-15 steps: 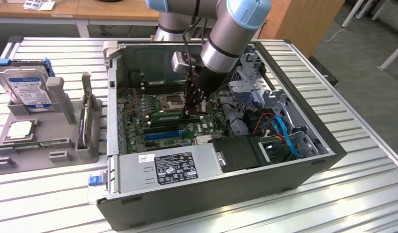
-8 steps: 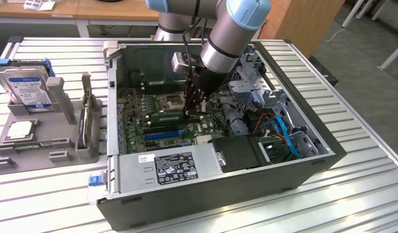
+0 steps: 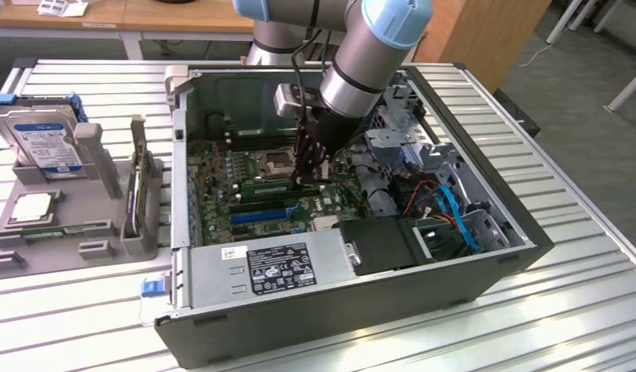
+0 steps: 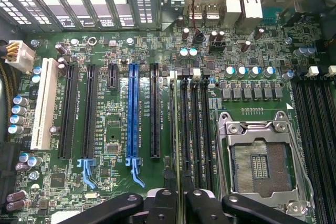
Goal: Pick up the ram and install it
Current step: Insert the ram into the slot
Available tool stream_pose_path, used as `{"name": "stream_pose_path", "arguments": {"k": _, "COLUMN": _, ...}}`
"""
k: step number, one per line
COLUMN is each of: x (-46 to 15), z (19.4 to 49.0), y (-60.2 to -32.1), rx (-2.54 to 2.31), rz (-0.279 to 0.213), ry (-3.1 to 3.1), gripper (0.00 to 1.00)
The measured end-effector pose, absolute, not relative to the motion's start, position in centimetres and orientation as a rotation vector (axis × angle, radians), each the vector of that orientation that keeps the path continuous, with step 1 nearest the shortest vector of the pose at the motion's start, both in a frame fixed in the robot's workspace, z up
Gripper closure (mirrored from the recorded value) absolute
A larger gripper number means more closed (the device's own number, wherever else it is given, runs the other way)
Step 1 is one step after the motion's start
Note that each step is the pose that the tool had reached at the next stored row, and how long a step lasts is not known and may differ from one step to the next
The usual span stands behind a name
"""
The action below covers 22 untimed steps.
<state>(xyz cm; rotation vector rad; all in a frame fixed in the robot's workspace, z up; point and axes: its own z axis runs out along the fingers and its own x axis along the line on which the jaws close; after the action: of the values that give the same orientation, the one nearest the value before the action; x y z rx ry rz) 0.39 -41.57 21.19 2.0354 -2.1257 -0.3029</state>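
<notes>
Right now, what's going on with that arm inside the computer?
A robot arm reaches down into an open computer case. Its hand grips the ram, a thin green stick seen edge-on. The stick stands along the black memory slots on the motherboard, beside the empty CPU socket. Whether it is fully seated cannot be told.

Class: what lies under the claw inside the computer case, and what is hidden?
The ram, gripped on edge by the claw, stands over black slots on the motherboard. The slot directly beneath is covered.
</notes>
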Motion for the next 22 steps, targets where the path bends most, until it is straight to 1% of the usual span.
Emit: {"name": "stream_pose_path", "arguments": {"k": 22, "x": 0.27, "z": 21.08, "y": -41.56, "rx": 2.035, "rz": -0.302, "ry": -2.125, "gripper": 0.86}}
